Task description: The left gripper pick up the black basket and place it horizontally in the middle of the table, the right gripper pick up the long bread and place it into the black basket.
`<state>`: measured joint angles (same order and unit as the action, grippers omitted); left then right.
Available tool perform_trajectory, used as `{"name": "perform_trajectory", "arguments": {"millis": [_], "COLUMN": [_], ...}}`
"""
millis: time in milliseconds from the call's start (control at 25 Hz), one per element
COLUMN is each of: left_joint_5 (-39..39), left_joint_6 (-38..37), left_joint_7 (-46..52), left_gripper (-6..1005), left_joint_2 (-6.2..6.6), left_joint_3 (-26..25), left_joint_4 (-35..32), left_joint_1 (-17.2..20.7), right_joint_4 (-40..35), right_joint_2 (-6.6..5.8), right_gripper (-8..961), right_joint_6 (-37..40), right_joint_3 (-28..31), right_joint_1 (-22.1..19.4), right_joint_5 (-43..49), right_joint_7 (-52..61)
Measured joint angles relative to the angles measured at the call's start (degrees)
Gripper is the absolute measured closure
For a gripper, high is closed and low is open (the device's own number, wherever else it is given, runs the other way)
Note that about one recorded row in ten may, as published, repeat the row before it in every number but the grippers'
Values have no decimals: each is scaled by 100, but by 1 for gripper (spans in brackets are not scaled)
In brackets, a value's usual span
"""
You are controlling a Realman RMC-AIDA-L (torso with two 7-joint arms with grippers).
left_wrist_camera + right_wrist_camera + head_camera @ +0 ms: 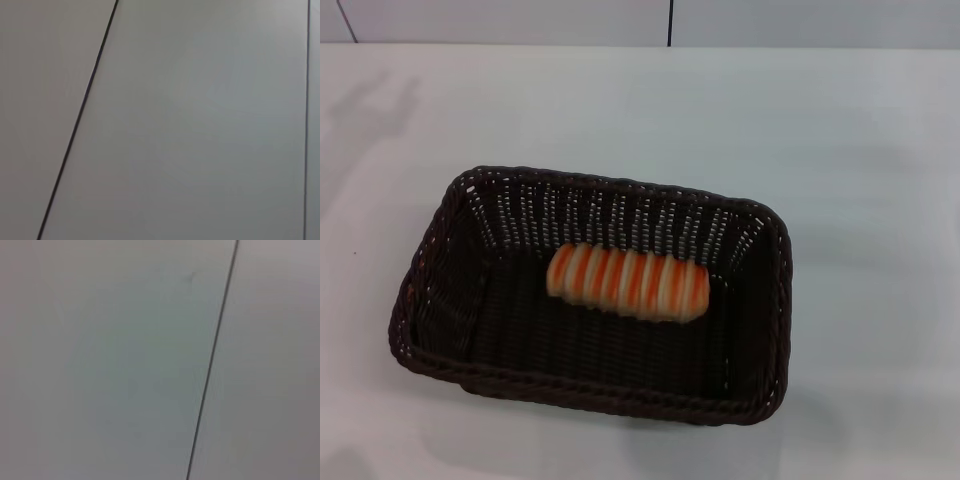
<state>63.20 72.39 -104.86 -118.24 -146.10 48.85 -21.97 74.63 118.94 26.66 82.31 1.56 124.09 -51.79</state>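
Observation:
The black basket [440, 285] lies lengthwise across the middle of the white table [860, 150] in the head view. The long bread [627, 282], pale tan with orange stripes, lies inside it on the basket floor, toward the far wall. Neither the left gripper nor the right gripper shows in any view. Both wrist views show only plain pale panels with thin dark seams.
A pale wall with a dark vertical seam [670, 22] runs behind the table's far edge. A faint shadow [365, 115] falls on the table at the far left.

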Motion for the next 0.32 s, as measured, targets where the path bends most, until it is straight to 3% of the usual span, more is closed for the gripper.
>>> {"name": "perform_trajectory", "arguments": {"millis": [320], "left_joint_5": [-322], "left_joint_6": [137], "left_joint_7": [-845], "left_gripper": [547], "left_joint_2": [8], "left_joint_3": [-53], "left_joint_4": [-783], "left_joint_1": [-122], "right_joint_4": [-1241], "right_joint_2": [-17], "right_gripper": [251], "right_joint_6": [1304], "right_joint_3": [-213], "right_joint_1": [556], "right_joint_5": [445], "right_joint_7": [1205]}}
